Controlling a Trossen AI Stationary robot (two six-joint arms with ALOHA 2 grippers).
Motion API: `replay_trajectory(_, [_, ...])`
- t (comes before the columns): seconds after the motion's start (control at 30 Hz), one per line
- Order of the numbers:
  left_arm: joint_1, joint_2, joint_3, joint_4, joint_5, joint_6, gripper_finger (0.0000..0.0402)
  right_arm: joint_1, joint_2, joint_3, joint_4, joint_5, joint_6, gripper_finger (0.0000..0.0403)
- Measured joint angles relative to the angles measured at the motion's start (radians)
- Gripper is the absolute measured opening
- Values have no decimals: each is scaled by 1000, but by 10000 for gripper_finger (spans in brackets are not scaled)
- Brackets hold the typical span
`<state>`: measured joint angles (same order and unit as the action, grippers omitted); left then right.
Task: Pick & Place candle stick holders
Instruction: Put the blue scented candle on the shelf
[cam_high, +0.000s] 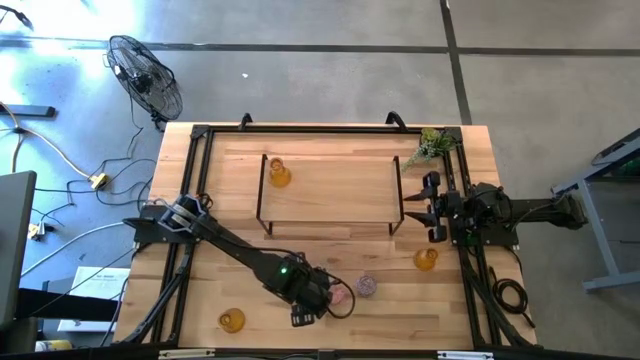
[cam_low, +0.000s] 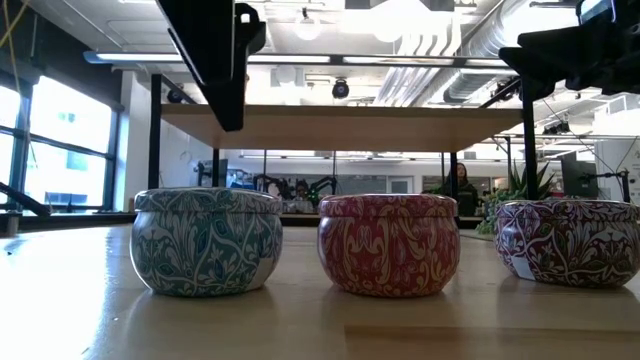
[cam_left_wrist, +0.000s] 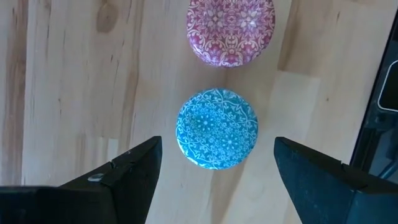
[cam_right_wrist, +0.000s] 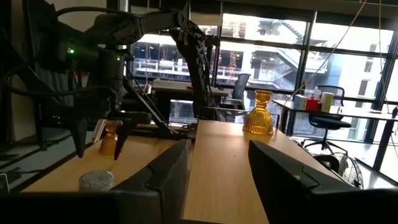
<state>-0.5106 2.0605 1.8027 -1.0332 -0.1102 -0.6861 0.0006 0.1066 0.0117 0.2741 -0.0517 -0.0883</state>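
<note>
Left hand (cam_left_wrist: 214, 171) hangs open directly above the blue holder (cam_left_wrist: 216, 128), which sits on the surface just beside the pink holder (cam_left_wrist: 231, 30). Risk: a slightly offset descent lets a finger strike a rim, shoving blue into pink. Right hand (cam_high: 432, 208) waits part-open, holding nothing, beside the rack.

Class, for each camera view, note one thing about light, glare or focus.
High view: bright glare washes the grey floor at upper left. Low view: three patterned tins sharp, room behind soft. Left wrist view: even light on the blue patterned round tin. Right wrist view: bright windows backlight the amber glass holder.
</note>
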Motion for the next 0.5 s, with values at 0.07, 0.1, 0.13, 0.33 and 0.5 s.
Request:
replay_trajectory(0.07, [0, 0, 0, 7, -1, 0, 303, 0, 0, 0, 0, -8, -1, 165])
replay_trajectory(0.1, [0, 2, 0, 11, -1, 1, 303, 0, 0, 0, 0, -10, -1, 165])
replay_trajectory(0.13, [0, 10, 1, 18, 0, 1, 303, 0, 0, 0, 0, -11, -1, 165])
replay_trajectory(0.33, [0, 55, 1, 11, 36, 2, 303, 0, 0, 0, -4, -11, -5, 165])
replay_trajectory(0.5, [0, 67, 0, 10, 41, 5, 303, 0, 6, 0, -6, -12, -6, 165])
